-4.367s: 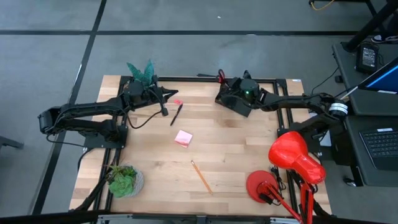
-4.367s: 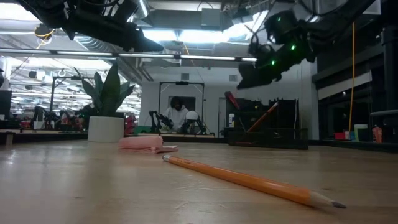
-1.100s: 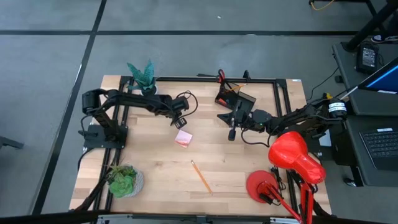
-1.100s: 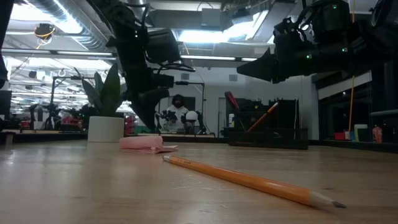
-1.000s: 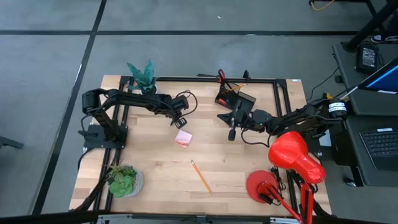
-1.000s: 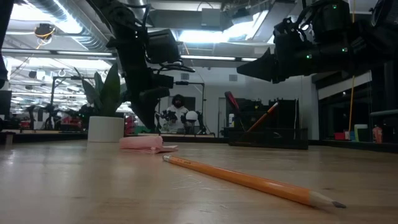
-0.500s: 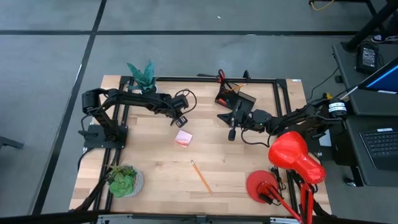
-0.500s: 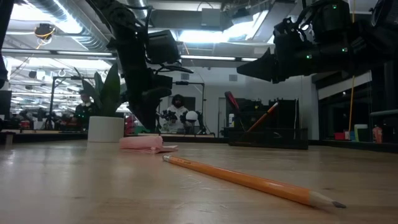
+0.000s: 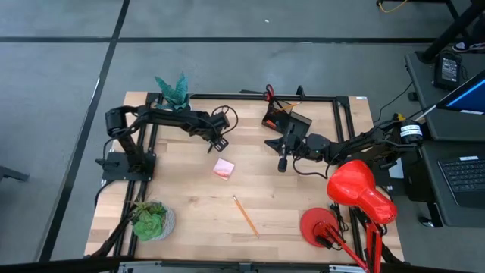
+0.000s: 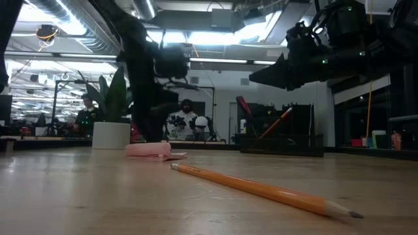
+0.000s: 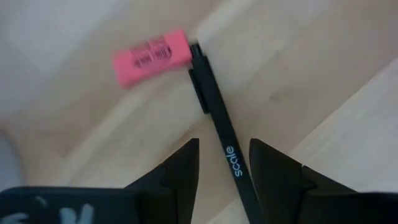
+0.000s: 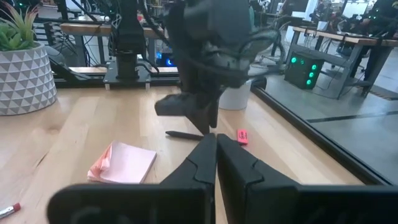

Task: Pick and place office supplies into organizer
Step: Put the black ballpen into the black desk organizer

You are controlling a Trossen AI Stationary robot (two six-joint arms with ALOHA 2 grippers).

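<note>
On the pale wooden desk [image 9: 288, 197], nearest the low camera, an orange pencil [image 10: 261, 189] lies flat and slantwise, its sharpened tip toward the front edge. At the desk's front corners stand a leafy green plant in a pale pot [image 9: 151, 221] and a red lamp [image 9: 356, 199] with its round base. Past the pencil, near the middle of the desk, sits a pink sticky-note pad [image 9: 223, 168] with its corners curled. Farther back the left hand [image 9: 220, 142] hangs low over a black pen [image 11: 221, 134] that lies flat on the wood, its two fingers [image 11: 180, 168] spread apart on either side of the pen's barrel and not pinching it; the pen's far end touches a small pink eraser [image 11: 151, 56]. The right hand [image 9: 281, 161] hovers above the desk right of the pad, its fingers pressed together with nothing between them. Behind it, at the desk's back edge, stands the black organizer [image 9: 286, 121], with an orange pencil leaning in it and red scissor handles [image 9: 269, 92] beside it. A second plant with tall blue-green leaves in a white pot [image 10: 111, 134] stands at the back left corner. Beyond the desk the room is a workshop with ceiling lights, other benches, and two people [image 10: 185, 121] far off.
</note>
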